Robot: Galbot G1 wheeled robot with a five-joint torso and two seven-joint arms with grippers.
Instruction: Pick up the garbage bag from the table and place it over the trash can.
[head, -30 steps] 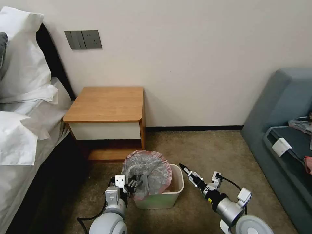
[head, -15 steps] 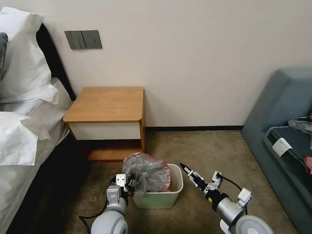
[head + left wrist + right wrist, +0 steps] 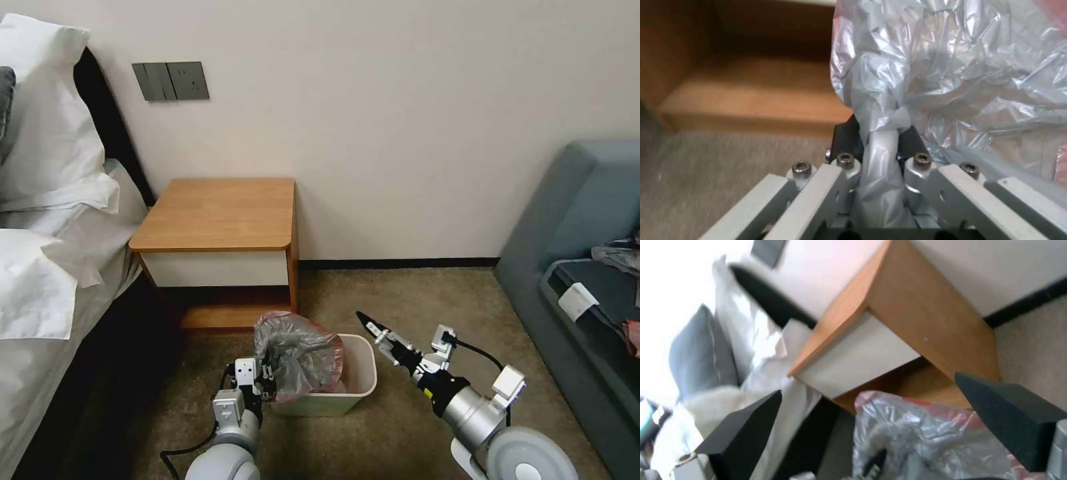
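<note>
Left hand pinches garbage bag over trash can.

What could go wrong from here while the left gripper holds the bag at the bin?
1. The left gripper pinches a bunched twist of the garbage bag, not its pink rim, so the mouth may not spread over the trash can.
2. The bag covers the can's left side alone; its right rim is bare, and the film could slump inside.
3. The right gripper, open, hovers by that rim and could knock the light can.
</note>
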